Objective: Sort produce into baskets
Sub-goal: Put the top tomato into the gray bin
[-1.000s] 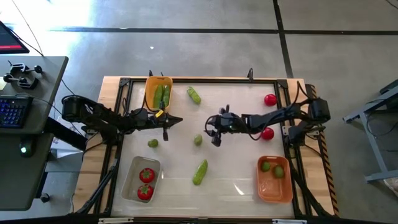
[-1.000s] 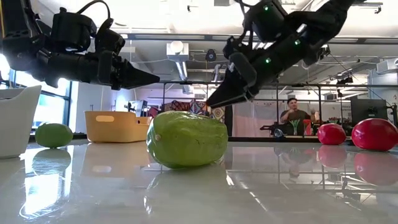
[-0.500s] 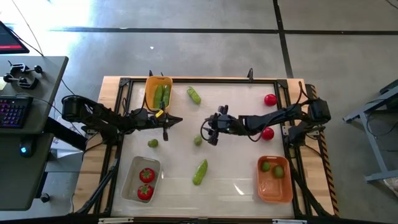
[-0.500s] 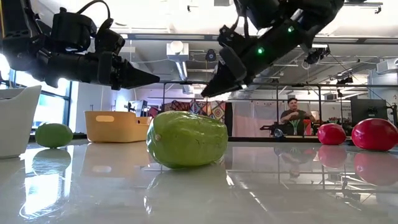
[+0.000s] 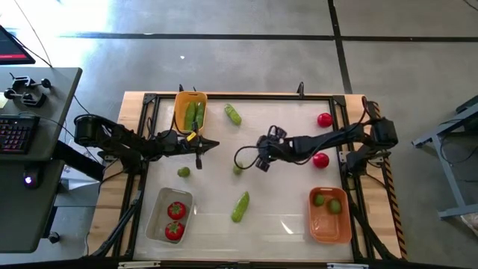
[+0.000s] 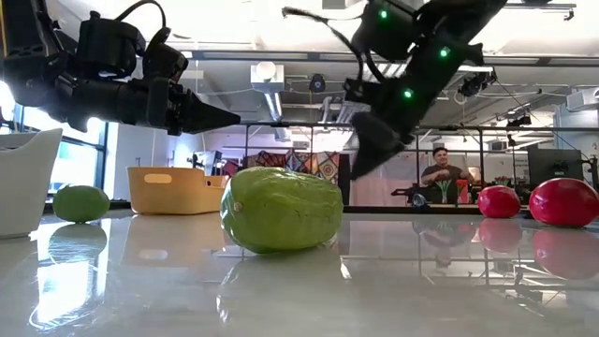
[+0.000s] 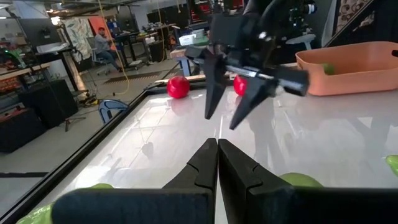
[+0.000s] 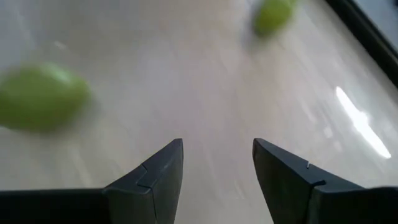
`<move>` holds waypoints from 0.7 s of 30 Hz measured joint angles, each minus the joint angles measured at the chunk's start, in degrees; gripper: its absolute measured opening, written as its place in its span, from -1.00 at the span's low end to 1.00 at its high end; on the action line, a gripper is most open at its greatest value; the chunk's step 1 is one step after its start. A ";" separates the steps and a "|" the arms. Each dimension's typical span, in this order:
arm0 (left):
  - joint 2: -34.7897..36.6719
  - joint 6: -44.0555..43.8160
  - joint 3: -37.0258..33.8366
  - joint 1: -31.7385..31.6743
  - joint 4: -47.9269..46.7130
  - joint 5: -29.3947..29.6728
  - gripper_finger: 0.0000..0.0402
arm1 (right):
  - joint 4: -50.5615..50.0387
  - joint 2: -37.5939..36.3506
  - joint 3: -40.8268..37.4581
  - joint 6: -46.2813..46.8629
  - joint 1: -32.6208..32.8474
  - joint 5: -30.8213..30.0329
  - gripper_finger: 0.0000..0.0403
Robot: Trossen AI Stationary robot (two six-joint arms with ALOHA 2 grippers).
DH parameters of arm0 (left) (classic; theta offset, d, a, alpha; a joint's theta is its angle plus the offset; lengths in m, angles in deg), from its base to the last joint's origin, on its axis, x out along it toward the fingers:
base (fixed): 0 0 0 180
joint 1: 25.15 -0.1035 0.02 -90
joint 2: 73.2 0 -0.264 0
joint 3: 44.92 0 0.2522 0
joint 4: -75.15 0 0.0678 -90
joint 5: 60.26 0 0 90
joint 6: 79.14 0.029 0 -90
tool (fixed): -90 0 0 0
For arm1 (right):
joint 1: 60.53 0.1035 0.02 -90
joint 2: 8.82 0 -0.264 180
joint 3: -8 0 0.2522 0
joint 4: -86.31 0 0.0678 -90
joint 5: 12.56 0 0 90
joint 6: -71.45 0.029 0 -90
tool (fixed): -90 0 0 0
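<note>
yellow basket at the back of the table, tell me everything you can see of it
The yellow basket is a small rectangular plastic bin with rounded corners and a slot handle in its end wall, sitting upright at the table's far edge on the left arm's side. Green cucumbers lie inside. No gripper touches it.

bright, even overhead light. glare streaks the glossy table (image 8: 357, 118) beside my right fingers (image 8: 155, 171). the lime (image 8: 40, 96) ahead of them smears with motion blur; window glow washes out nearby floor.
</note>
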State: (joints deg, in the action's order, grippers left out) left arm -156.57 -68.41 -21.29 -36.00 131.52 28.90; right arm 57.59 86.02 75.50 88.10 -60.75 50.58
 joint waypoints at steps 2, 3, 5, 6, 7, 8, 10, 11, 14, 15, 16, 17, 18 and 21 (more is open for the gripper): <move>0.00 0.00 0.00 0.00 0.00 0.00 -1.00 | -4.88 -0.69 0.00 3.23 -0.72 -1.28 -0.08; 0.00 0.00 0.00 0.00 0.00 -0.01 -1.00 | -7.35 -1.10 0.00 4.89 -1.07 -2.42 -0.08; 0.00 0.00 0.00 0.00 0.00 -0.01 -1.00 | -12.15 -2.08 0.00 8.26 -1.83 -4.12 -0.08; 0.00 0.00 0.00 0.00 0.00 0.00 -1.00 | -14.26 -2.76 -0.03 9.82 -2.24 -4.66 -0.08; 0.00 0.00 0.00 0.02 -0.02 0.00 -1.00 | -15.48 -3.52 -0.38 11.10 -2.63 -5.22 -0.09; 0.00 0.00 0.00 0.00 0.00 0.00 -1.00 | -16.26 -4.45 -0.96 12.03 -3.08 -6.43 -0.10; 0.00 -0.02 0.00 0.00 -0.02 -0.02 -1.00 | -17.18 -6.46 -2.75 13.32 -4.36 -7.70 -0.14; 0.00 -0.05 0.00 0.00 -0.02 -0.02 -1.00 | -17.38 -7.59 -3.74 13.73 -5.18 -7.48 -0.16; 0.00 -0.13 0.00 0.01 -0.04 -0.02 -1.00 | -17.86 -11.17 -6.34 14.43 -8.41 -6.71 -0.23; 0.00 -0.13 0.00 0.00 -0.04 -0.01 -1.00 | -18.32 -12.40 -6.97 14.53 -9.67 -6.22 -0.25; 0.00 -0.13 0.00 0.00 -0.04 -0.02 -1.00 | -19.07 -13.48 -7.38 14.73 -10.98 -5.64 -0.27; 0.00 -0.13 0.00 0.00 -0.04 -0.01 -1.00 | -20.03 -14.55 -7.68 15.18 -12.34 -5.35 -0.29; 0.00 -0.13 0.00 0.01 -0.01 -0.01 -1.00 | -21.56 -15.48 -7.76 15.79 -13.58 -5.09 -0.30; 0.00 -0.09 0.00 0.00 0.00 0.00 -1.00 | -25.16 -17.94 -7.76 16.37 -17.38 -4.61 -0.31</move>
State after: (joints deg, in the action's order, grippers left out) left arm -156.57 -68.50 -21.29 -36.00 131.52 28.90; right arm 32.43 68.09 67.74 104.46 -78.13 45.97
